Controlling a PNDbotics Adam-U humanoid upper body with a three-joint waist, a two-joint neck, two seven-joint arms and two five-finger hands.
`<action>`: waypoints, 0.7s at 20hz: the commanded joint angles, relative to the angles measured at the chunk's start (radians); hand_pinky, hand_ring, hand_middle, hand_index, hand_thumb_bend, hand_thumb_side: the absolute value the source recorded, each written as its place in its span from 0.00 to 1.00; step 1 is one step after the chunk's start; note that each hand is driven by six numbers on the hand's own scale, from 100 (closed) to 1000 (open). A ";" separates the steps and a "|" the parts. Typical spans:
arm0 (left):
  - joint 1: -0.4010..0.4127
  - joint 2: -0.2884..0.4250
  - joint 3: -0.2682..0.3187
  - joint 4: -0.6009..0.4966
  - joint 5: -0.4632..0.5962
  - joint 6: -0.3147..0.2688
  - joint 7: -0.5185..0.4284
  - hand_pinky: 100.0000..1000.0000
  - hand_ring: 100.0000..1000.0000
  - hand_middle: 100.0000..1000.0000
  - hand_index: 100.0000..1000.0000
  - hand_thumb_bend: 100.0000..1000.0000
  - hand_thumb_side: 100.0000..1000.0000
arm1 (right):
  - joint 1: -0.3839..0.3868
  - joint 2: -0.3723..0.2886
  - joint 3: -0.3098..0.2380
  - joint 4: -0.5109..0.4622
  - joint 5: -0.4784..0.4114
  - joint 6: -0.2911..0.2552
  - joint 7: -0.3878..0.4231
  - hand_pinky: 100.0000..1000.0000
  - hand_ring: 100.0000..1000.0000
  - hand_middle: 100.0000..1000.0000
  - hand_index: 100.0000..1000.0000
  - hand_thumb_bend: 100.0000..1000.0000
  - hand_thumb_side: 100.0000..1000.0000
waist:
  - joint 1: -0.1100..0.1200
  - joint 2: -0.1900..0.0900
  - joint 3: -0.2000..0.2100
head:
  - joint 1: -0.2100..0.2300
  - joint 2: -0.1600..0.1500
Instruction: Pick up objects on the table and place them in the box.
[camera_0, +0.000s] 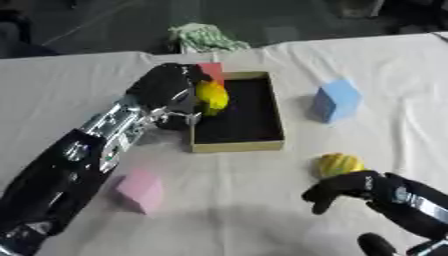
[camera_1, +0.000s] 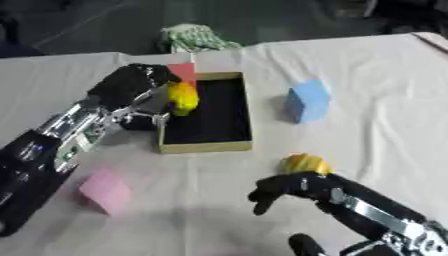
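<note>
**Yellow Toy Hangs Over the Box**

Yellow and bumpy, a small toy (camera_0: 212, 96) sits in the curled fingers of the left hand (camera_0: 168, 89), right over the left wall of the box (camera_0: 236, 145) in the upper middle of the frame. The dark inside of the box has a red block in it. To do this step well, the hand should slide a bit more over the dark floor, go low, then let go, so the toy does not hit the wall and roll out.

The right hand (camera_1: 293, 189) is at the lower right, fingers bent down and holding nothing, next to another yellow thing (camera_0: 339, 164). A blue block (camera_0: 336, 101) waits at the right and a pink block (camera_0: 140, 190) at the lower left.
</note>
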 joint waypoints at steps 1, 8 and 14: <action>-0.013 0.020 0.012 -0.013 -0.012 -0.007 -0.017 0.74 0.72 0.75 0.86 0.11 0.24 | -0.008 -0.004 -0.004 -0.021 -0.008 -0.007 0.008 0.79 0.82 0.66 0.93 0.00 0.37 | -0.004 -0.018 0.002 | -0.002 -0.014; -0.011 0.076 0.020 -0.108 0.043 -0.028 -0.092 0.77 0.74 0.77 0.89 0.00 0.20 | -0.005 -0.006 -0.010 -0.021 -0.004 -0.007 0.004 0.79 0.82 0.66 0.93 0.00 0.37 | -0.002 -0.019 0.012 | -0.010 -0.022; 0.010 0.157 0.032 -0.238 0.123 -0.093 -0.123 0.77 0.72 0.74 0.88 0.00 0.18 | 0.000 -0.012 -0.015 -0.021 0.004 -0.006 -0.002 0.79 0.82 0.66 0.93 0.00 0.37 | 0.004 -0.020 0.025 | -0.036 -0.028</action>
